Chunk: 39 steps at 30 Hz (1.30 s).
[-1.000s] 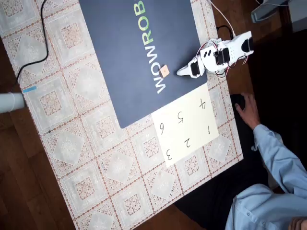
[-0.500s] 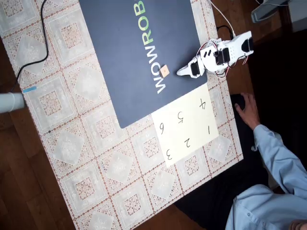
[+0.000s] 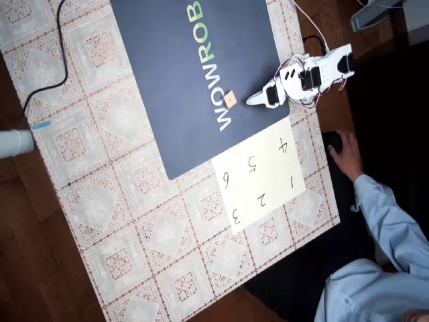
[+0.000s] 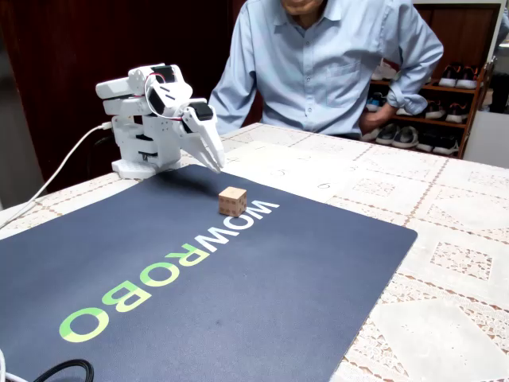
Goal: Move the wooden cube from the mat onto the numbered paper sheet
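At the left of the fixed view the white arm sits folded on its base, its gripper (image 4: 213, 156) angled down toward the mat (image 4: 238, 270) and hanging above it, apart from everything. Its fingers look drawn together, with nothing between them. Just right of it, the wooden cube (image 4: 232, 200) rests on the mat beside the white "WOW" lettering, dotted face toward the camera, near the gripper but not touching it. Farther right and behind, the numbered paper sheet (image 4: 290, 169) lies on the lace tablecloth (image 4: 445, 263), against the mat's edge, with a person in a blue shirt seated beyond it. My worry is the cube's smallness: if the jaws do not part before descending, or come down off-centre, they could nudge it across the smooth mat or tip it rather than catch it.
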Each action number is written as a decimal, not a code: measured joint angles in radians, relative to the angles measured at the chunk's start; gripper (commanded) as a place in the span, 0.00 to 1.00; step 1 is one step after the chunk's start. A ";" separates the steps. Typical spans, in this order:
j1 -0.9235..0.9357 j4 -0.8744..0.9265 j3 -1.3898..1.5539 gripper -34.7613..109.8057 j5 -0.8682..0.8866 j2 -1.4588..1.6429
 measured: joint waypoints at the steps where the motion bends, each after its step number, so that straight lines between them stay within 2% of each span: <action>1: 0.018 -0.002 -0.002 0.53 -0.023 -0.006; 3: 0.035 0.003 -0.040 0.53 -0.021 -0.067; 10: 0.115 0.012 -0.321 0.39 0.041 -0.417; 12: 0.129 -0.006 -0.400 0.38 -0.028 -0.538; 13: 0.143 -0.012 -0.443 0.34 -0.038 -0.609; 17: 0.178 -0.038 -0.627 0.35 0.089 -0.894; 20: 0.181 -0.066 -0.742 0.38 0.098 -1.120; 25: 0.169 -0.083 -0.848 0.53 0.117 -1.361; 28: 0.160 -0.083 -0.854 0.52 0.124 -1.401; 33: 0.103 -0.043 -0.854 0.50 0.041 -1.408; 39: 0.026 0.133 -0.919 0.48 -0.009 -1.457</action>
